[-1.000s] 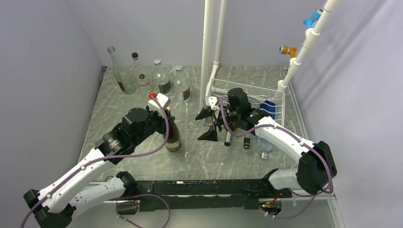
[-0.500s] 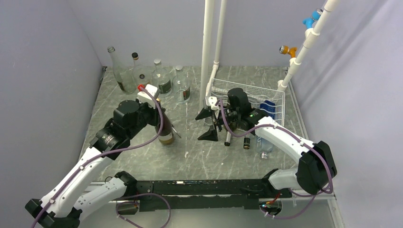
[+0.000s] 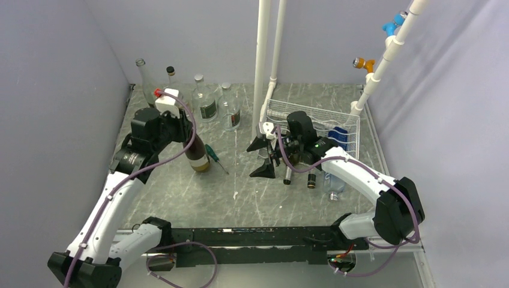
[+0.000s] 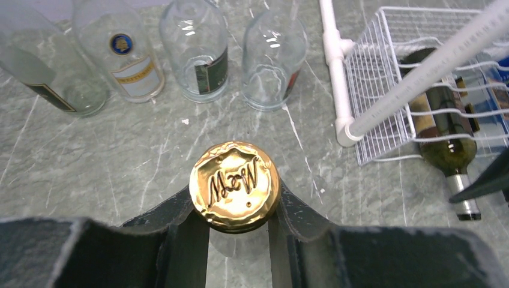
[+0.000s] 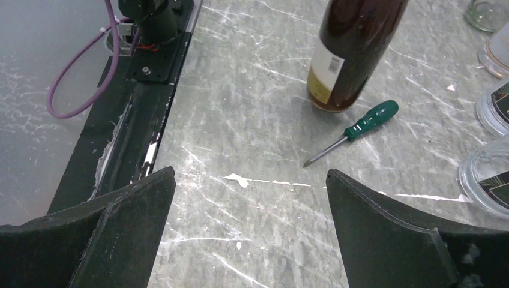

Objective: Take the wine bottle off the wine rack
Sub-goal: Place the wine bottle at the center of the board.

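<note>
My left gripper (image 3: 183, 129) is shut on the neck of a dark brown wine bottle (image 3: 197, 158) that is upright on or just above the table. Its gold cap (image 4: 234, 185) sits between my left fingers (image 4: 300, 210). The white wire wine rack (image 3: 324, 129) lies at the back right; it also shows in the left wrist view (image 4: 390, 96), with a green bottle (image 4: 444, 144) lying in it. My right gripper (image 3: 262, 157) is open and empty, just left of the rack. The brown bottle also shows in the right wrist view (image 5: 354, 48).
Several empty glass bottles (image 3: 198, 99) stand along the back left. A green-handled screwdriver (image 3: 215, 157) lies beside the brown bottle. More bottles (image 3: 312, 177) lie with necks sticking out of the rack's front. White pipes (image 3: 267, 54) rise behind the rack.
My left gripper has carried the brown bottle to the left and toward the back, uncovering the screwdriver. The right arm has not moved.
</note>
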You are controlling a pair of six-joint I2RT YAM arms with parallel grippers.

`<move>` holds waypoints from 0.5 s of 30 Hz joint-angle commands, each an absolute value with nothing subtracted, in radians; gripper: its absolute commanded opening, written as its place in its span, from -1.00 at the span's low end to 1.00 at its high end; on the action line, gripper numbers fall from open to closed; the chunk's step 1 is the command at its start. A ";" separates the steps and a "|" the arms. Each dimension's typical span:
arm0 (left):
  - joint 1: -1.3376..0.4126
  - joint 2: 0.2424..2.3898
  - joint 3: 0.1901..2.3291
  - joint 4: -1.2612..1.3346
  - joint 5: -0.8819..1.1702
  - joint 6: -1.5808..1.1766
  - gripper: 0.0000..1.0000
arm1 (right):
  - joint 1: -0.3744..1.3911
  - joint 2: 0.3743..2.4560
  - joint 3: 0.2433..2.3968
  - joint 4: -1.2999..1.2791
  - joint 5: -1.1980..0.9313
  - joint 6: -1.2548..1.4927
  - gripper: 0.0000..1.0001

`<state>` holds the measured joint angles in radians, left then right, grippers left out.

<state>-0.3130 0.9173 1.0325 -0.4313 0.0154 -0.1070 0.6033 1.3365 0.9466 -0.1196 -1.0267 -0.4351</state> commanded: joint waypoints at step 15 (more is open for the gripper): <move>-0.141 1.031 1.234 -0.008 0.095 -0.117 -1.00 | 0.598 1.338 0.948 -0.097 -1.049 -0.468 0.99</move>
<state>-0.1471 1.0657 1.0943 -0.3599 0.0742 -0.1200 0.6025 1.3384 0.9466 -0.1204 -1.0267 -0.4442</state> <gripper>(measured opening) 0.362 0.993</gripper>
